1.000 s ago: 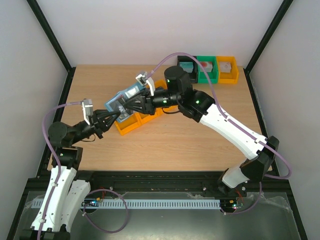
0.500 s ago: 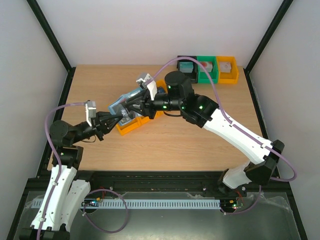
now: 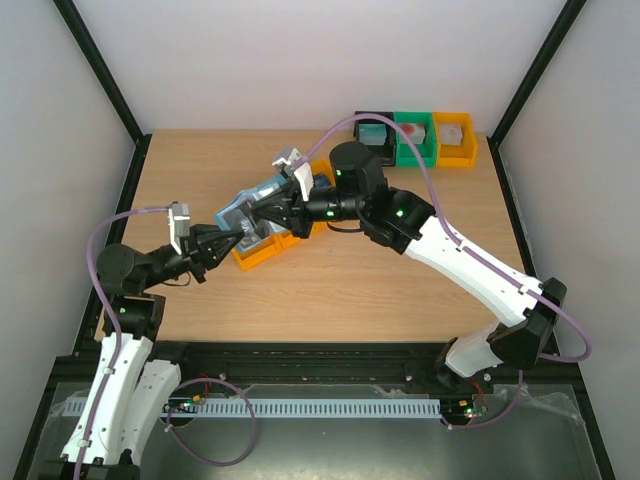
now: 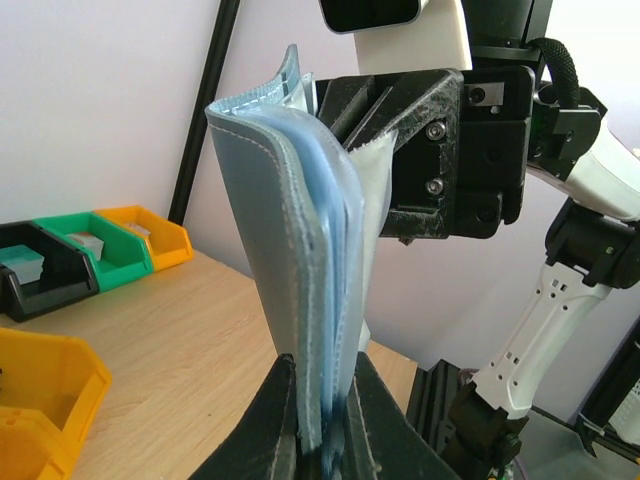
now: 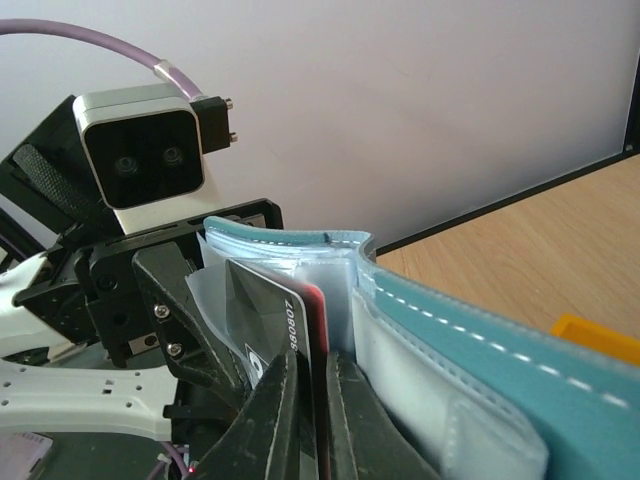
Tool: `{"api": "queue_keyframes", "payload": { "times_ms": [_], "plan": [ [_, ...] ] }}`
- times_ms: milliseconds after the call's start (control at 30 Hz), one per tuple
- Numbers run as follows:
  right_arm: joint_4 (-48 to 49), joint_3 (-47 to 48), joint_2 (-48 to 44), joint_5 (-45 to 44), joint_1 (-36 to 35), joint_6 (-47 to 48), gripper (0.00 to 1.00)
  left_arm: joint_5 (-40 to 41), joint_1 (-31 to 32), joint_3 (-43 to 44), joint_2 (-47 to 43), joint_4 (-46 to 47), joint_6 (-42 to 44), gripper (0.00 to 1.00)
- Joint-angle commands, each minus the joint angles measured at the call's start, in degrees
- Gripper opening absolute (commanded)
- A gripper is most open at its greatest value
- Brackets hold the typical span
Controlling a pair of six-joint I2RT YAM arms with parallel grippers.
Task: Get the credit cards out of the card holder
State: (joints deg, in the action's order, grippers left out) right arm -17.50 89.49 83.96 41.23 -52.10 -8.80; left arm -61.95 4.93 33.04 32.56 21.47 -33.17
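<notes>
- Left gripper [image 4: 320, 420] pinched the bottom edge of the upright card holder [image 4: 265, 230], soft pale-blue stitched material with clear sleeves.
- Right gripper [image 5: 312, 405], at its 2 o'clock seen from above, clamped the credit cards [image 5: 262, 305]: glossy dark grey, with a red sliver behind, seated in the holder's pocket.
- Orange plastic bins [image 3: 262, 250] lay at the holder's 5 o'clock.

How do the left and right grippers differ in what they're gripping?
The left gripper is shut on the card holder itself, clamping one edge. The right gripper is shut on a dark card and a red card poking out of a pocket. In the top view the left comes in from the near left, the right from the right. Both are shut and meet at the same holder.
</notes>
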Motion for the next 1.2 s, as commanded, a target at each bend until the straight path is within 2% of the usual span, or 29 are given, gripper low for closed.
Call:
{"api": "queue_keyframes", "payload": {
  "times_ms": [0, 133, 300, 533, 667, 800, 1167],
  "plan": [
    [-2.43, -1.44, 2.73, 4.88, -2.4, -0.18, 0.07, -1.66, 1.22, 1.6, -0.67, 7.74, -0.13, 0.02],
    [-1.49, -2.01, 1.75, 6.04, -2.47, -0.14, 0.15, -0.42, 1.22, 1.77, -0.72, 6.75, 0.01, 0.02],
    [-4.92, 0.79, 3.08, 8.52, -4.55, 0.61, 0.15, 2.25, 1.08, 1.5, -0.82, 7.4, -2.12, 0.02],
    [-7.11, 1.91, 3.29, 5.76, -6.09, 1.93, 0.11, 2.72, 0.61, 0.64, -0.72, 9.63, -4.84, 0.02],
    [-8.81, 2.09, 3.55, 4.88, -6.09, 3.52, 0.18, 3.15, 0.11, 0.29, -0.48, 9.23, -5.22, 0.02],
    [-9.63, 1.96, 2.68, 5.81, -6.62, 3.5, 0.18, 4.55, -0.52, -0.55, 0.45, 11.81, -8.95, 0.02],
    [-9.18, 1.45, 2.2, 4.06, -8.69, 3.27, 0.17, 2.88, -0.27, -0.88, 1.04, 11.62, -6.41, 0.02]
  ]
}}
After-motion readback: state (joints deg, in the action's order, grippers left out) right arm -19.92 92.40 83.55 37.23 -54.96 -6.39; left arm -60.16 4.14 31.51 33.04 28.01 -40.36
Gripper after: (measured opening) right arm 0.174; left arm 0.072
